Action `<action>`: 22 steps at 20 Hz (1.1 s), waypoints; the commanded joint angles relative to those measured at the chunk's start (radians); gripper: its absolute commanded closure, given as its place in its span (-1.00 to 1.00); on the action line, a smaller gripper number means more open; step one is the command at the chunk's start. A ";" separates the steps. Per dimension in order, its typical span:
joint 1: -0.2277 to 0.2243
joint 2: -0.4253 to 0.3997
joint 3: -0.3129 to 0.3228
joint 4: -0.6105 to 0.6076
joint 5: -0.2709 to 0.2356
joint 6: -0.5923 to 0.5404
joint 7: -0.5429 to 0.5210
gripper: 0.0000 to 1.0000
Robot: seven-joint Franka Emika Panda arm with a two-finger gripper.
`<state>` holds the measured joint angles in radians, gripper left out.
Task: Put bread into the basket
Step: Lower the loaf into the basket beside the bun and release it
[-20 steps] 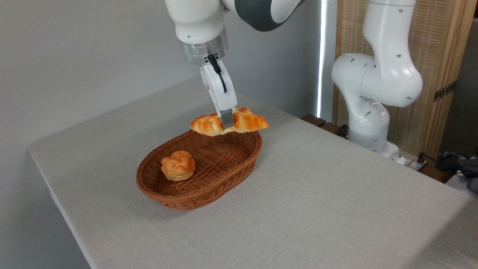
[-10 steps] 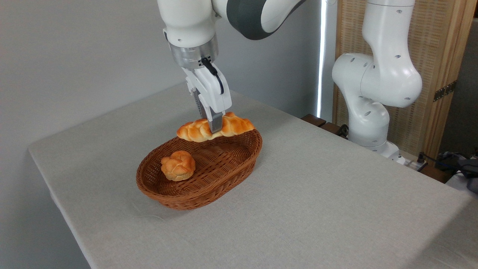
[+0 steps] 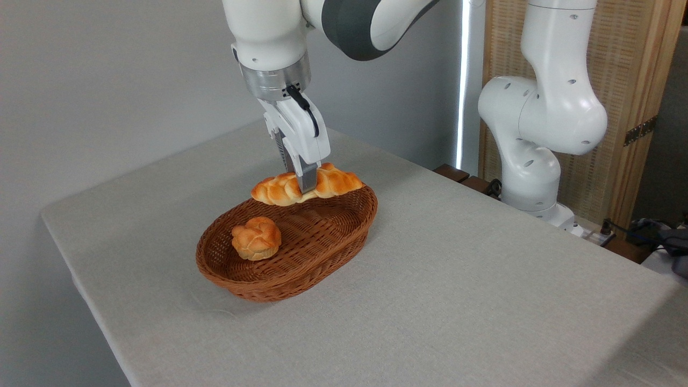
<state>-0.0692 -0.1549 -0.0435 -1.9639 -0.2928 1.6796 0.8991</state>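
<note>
The long braided golden-orange bread (image 3: 277, 190) hangs level over the far end of the oval reddish-brown wicker basket (image 3: 322, 252), just above its back rim. My gripper (image 3: 304, 185) comes down from above and is shut on the loaf's middle, one grey finger (image 3: 307, 179) showing in front of it. The loaf's underside and the far finger are hidden.
A small round knotted bun (image 3: 257, 238) lies inside the basket's near-left end. The basket stands on a grey cloth-covered table (image 3: 457, 279). The arm's white base (image 3: 537, 145) rises at the back right, before a wooden screen (image 3: 634, 80). Cables (image 3: 650, 228) lie at the right edge.
The gripper has carried the bread to the left and slightly down, still over the basket's far end. The bun and basket have not moved.
</note>
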 commanded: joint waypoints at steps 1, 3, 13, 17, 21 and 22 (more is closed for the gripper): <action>-0.007 -0.003 0.007 -0.003 -0.008 0.017 -0.009 -0.06; -0.007 -0.003 0.007 -0.003 -0.008 0.017 -0.009 -0.14; -0.006 -0.003 0.007 -0.004 -0.008 0.017 -0.006 -0.50; -0.006 -0.003 0.008 -0.004 -0.008 0.017 -0.006 -0.58; -0.006 -0.003 0.008 -0.004 -0.009 0.017 -0.006 -0.66; -0.006 -0.003 0.008 -0.004 -0.009 0.016 -0.008 -0.69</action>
<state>-0.0692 -0.1548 -0.0433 -1.9645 -0.2928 1.6796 0.8992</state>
